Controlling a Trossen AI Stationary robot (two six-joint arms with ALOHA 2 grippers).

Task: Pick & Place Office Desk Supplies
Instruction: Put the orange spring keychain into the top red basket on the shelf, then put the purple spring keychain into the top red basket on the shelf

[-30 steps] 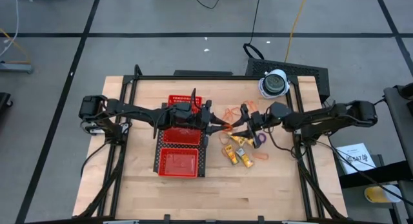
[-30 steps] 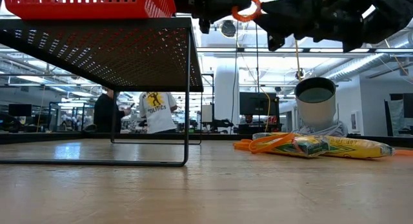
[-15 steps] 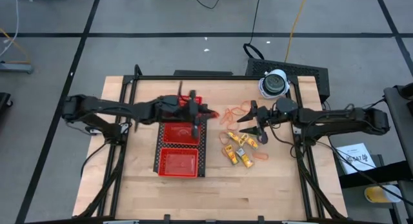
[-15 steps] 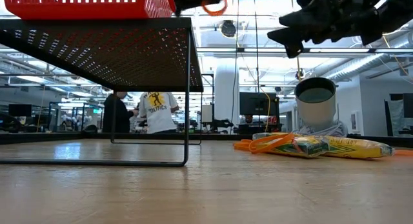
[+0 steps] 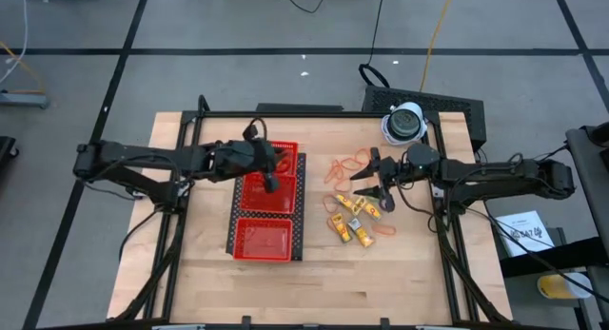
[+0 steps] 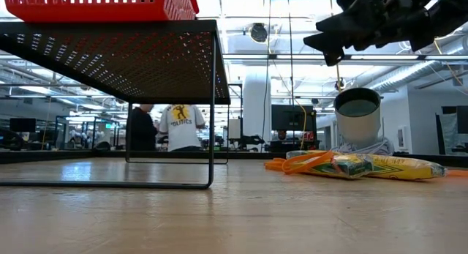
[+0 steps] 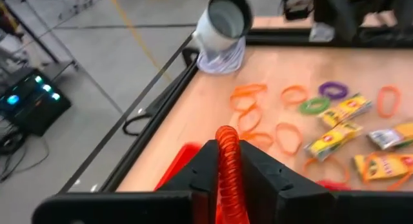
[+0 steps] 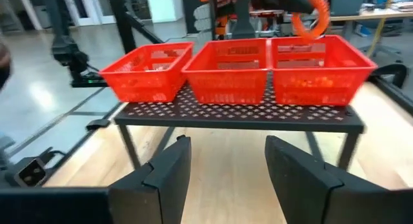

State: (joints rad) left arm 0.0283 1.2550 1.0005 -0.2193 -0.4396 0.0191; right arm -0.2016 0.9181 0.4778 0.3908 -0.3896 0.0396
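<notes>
My left gripper [image 7: 226, 161], pinching an orange rubber band [image 7: 228, 164], hovers over the red tray [image 5: 265, 202] (some already inside), while my empty, spread right gripper [image 8: 222, 161] waits above the many supplies [image 5: 354, 211] at three o'clock.

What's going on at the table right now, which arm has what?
The left gripper is shut on an orange rubber band and holds it over the red mesh tray, above the compartment at the tray's far end. The right gripper is open and empty, above the supplies that lie on the table: more orange rubber bands, a purple ring, a green ring and yellow packets. The white-grey dome sits at the far right corner.
</notes>
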